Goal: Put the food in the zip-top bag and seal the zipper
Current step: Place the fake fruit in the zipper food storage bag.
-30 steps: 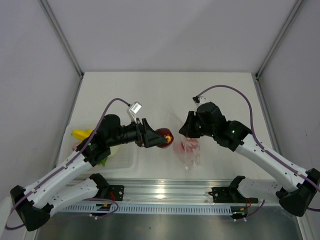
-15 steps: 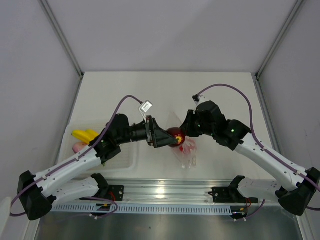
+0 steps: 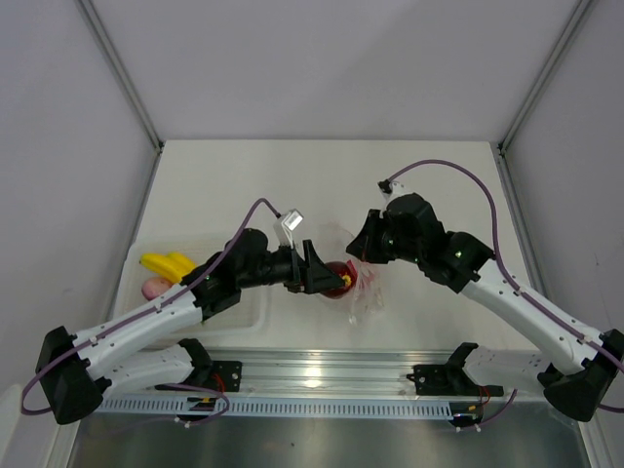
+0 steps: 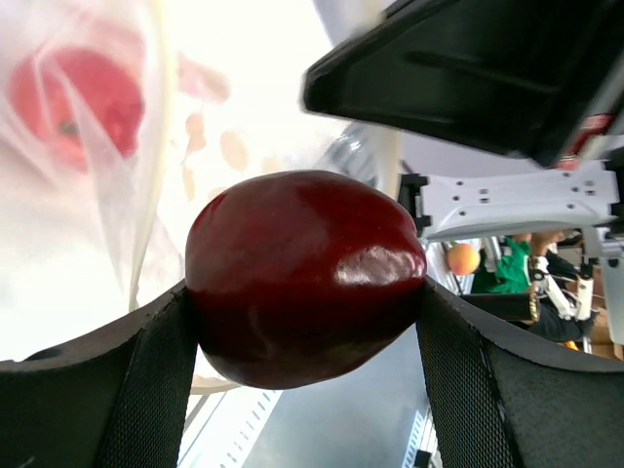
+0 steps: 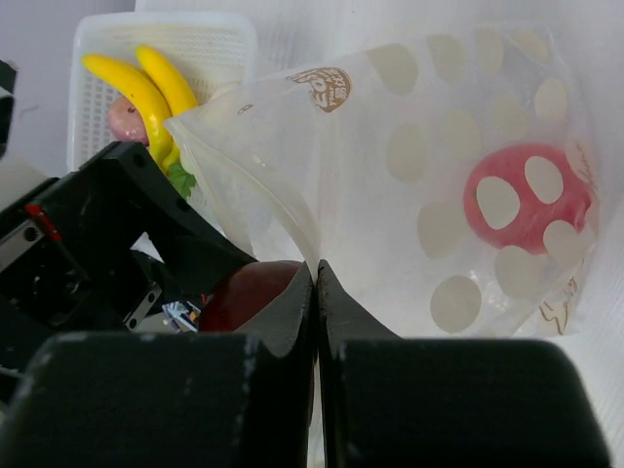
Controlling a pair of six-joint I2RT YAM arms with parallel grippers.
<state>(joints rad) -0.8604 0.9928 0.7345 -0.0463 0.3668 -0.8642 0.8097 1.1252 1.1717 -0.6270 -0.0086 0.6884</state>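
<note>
Left wrist view: left hand (image 3: 330,277) pinches dark red-purple round fruit (image 4: 304,273) across widest girth, at mouth of zip-top bag (image 5: 429,117). Fruit looks hard and glossy, likely slippery; keep grip centred. Right hand (image 5: 315,283) pressed shut on bag's lip, mid tabletop (image 3: 292,175) toward near edge. Film looks thin, limp, crinkly: best held by mouth edge. Red apple (image 5: 526,200) already inside.

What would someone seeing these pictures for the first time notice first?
A glossy dark red fruit fills the left wrist view, clamped in the left gripper at the mouth of the clear bag. The right gripper pinches the bag's edge, with a red apple inside. A yellow banana lies in the white tray at far left.
</note>
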